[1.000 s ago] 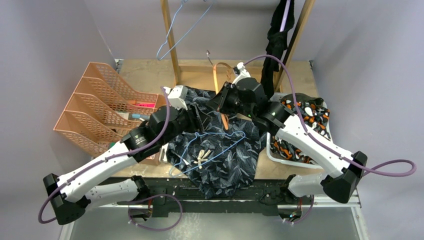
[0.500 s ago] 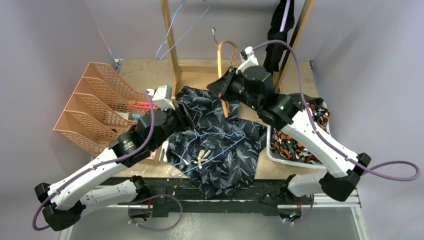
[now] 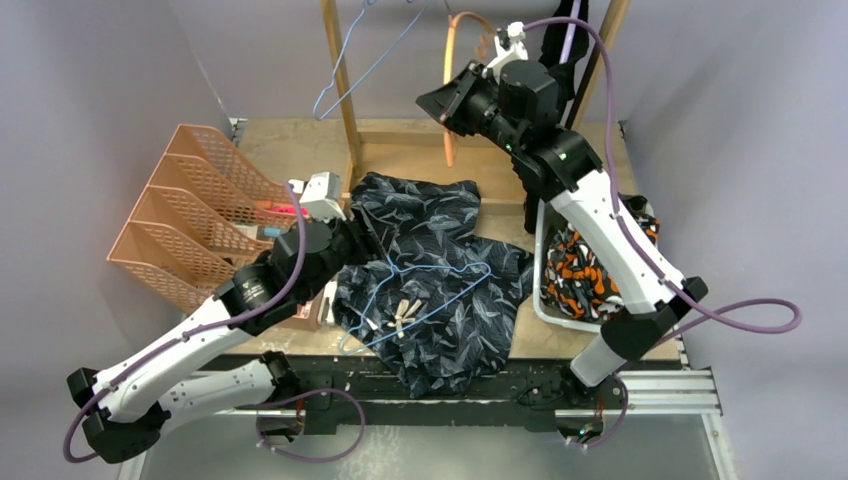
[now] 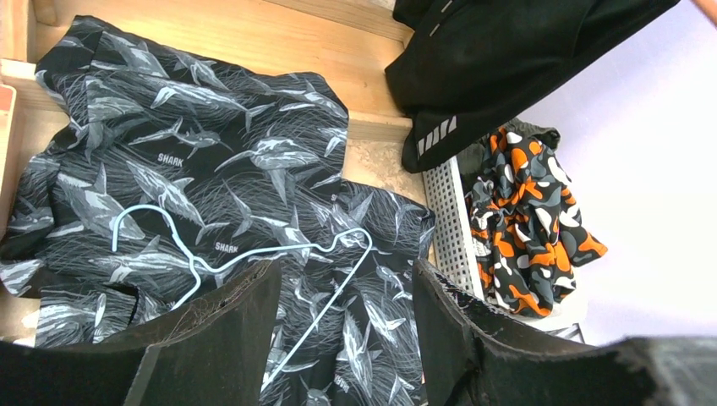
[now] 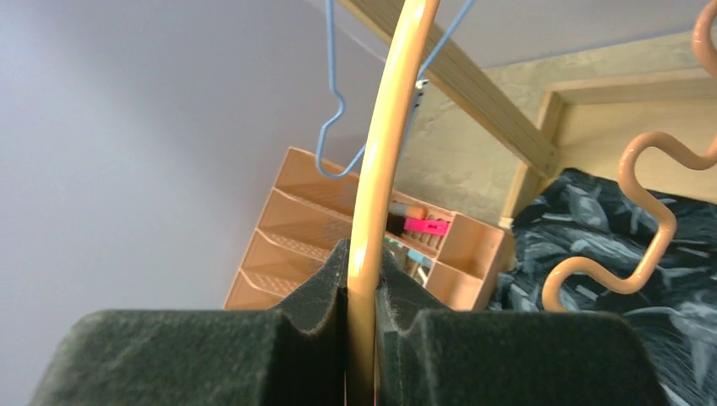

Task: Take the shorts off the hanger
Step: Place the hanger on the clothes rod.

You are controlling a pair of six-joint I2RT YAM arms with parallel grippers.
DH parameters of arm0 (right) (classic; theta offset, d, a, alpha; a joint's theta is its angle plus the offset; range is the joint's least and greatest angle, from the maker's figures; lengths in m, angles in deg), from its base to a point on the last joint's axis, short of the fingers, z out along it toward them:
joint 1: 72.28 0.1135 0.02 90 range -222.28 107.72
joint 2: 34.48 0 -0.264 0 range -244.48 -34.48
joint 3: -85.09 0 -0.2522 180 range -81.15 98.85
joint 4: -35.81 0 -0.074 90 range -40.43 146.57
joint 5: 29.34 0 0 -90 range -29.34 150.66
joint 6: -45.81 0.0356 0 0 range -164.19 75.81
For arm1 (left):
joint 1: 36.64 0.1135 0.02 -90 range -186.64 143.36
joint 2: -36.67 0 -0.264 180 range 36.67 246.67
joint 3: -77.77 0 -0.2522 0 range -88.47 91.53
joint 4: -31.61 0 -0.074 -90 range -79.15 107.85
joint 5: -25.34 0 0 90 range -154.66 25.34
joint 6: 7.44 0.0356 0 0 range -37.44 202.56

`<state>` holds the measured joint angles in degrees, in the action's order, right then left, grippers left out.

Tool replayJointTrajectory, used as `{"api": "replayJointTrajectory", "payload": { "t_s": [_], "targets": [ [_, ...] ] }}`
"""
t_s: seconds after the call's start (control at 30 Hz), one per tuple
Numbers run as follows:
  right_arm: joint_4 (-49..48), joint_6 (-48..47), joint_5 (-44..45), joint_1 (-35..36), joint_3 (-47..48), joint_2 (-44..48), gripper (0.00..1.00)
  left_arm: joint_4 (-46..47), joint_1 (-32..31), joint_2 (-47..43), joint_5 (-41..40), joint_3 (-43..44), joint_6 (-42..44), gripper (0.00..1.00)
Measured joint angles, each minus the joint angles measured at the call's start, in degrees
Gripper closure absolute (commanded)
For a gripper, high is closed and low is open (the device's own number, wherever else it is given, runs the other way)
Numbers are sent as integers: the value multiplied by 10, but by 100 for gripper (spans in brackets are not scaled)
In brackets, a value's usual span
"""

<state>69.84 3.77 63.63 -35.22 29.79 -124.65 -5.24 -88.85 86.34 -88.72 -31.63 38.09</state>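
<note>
The dark grey-blue shark-print shorts (image 3: pixel 425 225) lie flat on the table, also in the left wrist view (image 4: pixel 211 169). A light blue wire hanger (image 3: pixel 440 285) lies loose on top of them (image 4: pixel 245 254). My left gripper (image 3: pixel 362 228) is open and empty well above their left part (image 4: pixel 342 288). My right gripper (image 3: pixel 447 100) is raised near the rack's top, shut on an empty orange plastic hanger (image 3: pixel 452 130), seen between its pads (image 5: pixel 362 279). Orange-black-white camouflage shorts (image 3: pixel 590 275) lie in the white basket. Black shorts (image 3: pixel 552 60) hang on the rack. I cannot make out the olive pair.
An orange mesh file sorter (image 3: pixel 195 225) stands at the left. Wooden rack posts (image 3: pixel 341 90) rise at the back, with another blue hanger (image 3: pixel 362 70) hanging there. The white basket (image 3: pixel 541 290) sits at the right. Wooden clothespins (image 3: pixel 405 312) lie on the shorts.
My right arm has risen from well above the shark-print shorts to the rack's top, carrying the orange hanger clear of them. My left gripper has drawn back a little to the left.
</note>
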Motion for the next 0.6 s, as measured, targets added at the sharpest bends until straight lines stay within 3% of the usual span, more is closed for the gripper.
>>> {"api": "replayJointTrajectory", "payload": {
  "t_s": [0.4, 0.6],
  "targets": [
    [-18, 29, -55, 4, 135, -83, 100, -21, 0, -6, -5, 0, -15, 42],
    [-33, 48, -49, 2, 158, -101, 100, -24, 0, -7, -4, 0, -22, 42]
  ]
}}
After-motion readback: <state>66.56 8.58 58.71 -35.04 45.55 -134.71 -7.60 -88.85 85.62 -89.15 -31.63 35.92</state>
